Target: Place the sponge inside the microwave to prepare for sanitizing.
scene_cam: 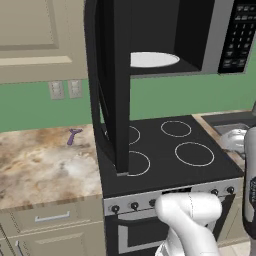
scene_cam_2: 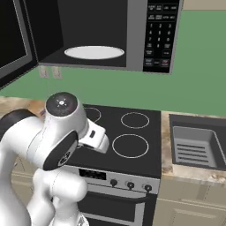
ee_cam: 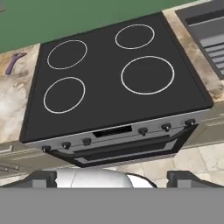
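Observation:
The microwave (scene_cam: 200, 35) hangs above the stove with its tall black door (scene_cam: 112, 85) swung open to the left. Its round white turntable (scene_cam: 152, 59) lies bare inside. In the right base view the microwave (scene_cam_2: 137, 35) shows the same turntable (scene_cam_2: 94, 52) and the keypad strip (scene_cam_2: 160, 35). The sponge is out of view. My gripper (ee_cam: 114, 179) hovers high over the stove's front edge, looking down; its dark fingertips (ee_cam: 41, 179) stand far apart with nothing between them.
A black four-burner stove (ee_cam: 100, 100) with front knobs sits below the microwave (scene_cam: 165, 170). A small purple object (scene_cam: 74, 136) lies on the marble counter to the left (ee_cam: 14, 62). A sink (scene_cam_2: 196, 143) is set into the counter on the right.

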Controlling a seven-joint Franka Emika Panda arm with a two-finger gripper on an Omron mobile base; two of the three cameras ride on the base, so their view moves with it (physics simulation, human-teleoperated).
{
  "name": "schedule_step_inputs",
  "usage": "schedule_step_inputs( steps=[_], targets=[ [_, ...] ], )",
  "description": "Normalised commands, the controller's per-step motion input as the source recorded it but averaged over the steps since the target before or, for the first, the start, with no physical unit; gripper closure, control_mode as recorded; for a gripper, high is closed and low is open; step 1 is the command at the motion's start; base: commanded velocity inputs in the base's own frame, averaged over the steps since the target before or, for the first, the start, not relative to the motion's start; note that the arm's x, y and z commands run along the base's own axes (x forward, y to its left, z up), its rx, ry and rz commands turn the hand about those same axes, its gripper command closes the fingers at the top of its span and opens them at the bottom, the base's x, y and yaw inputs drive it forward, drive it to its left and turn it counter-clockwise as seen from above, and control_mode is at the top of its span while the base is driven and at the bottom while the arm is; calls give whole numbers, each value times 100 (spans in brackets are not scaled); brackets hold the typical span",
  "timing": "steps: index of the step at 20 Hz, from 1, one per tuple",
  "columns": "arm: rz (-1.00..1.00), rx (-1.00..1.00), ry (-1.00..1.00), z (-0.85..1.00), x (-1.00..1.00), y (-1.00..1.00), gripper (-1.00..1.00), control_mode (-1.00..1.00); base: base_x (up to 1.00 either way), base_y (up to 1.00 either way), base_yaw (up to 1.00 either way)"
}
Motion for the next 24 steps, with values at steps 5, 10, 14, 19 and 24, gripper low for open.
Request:
schedule_step_inputs(
  steps=[5,10,14,19,24],
  targets=[
    [-4,-22,48,18,42,0,-100,-100,0,0,0],
    [-9,-17,44,10,39,0,-100,-100,0,0,0],
    [-10,0,10,-8,19,0,-100,-100,0,0,0],
    [-7,8,3,-23,24,3,-100,-100,0,0,0],
    [0,8,0,-24,2,10,-100,-100,0,0,0]
  ],
)
